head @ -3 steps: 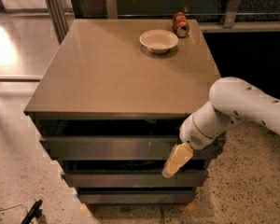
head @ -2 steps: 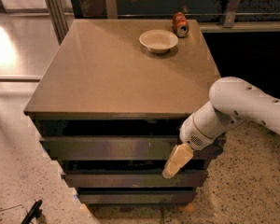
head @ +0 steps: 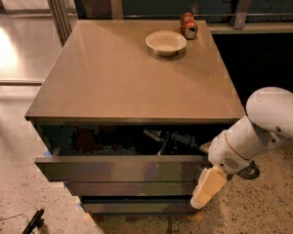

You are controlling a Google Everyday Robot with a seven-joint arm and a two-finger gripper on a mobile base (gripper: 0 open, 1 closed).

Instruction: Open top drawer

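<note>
The top drawer (head: 122, 169) has slid out; gripper (head: 205, 189) at its right end, grasp indiscernible.

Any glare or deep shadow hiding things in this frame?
Camera view: strong glare on the floor at left; the tabletop is evenly lit; the bowl throws a small shadow; inside the top drawer it is dark, contents unreadable; the pincer, by that drawer's right end, is well lit.
</note>
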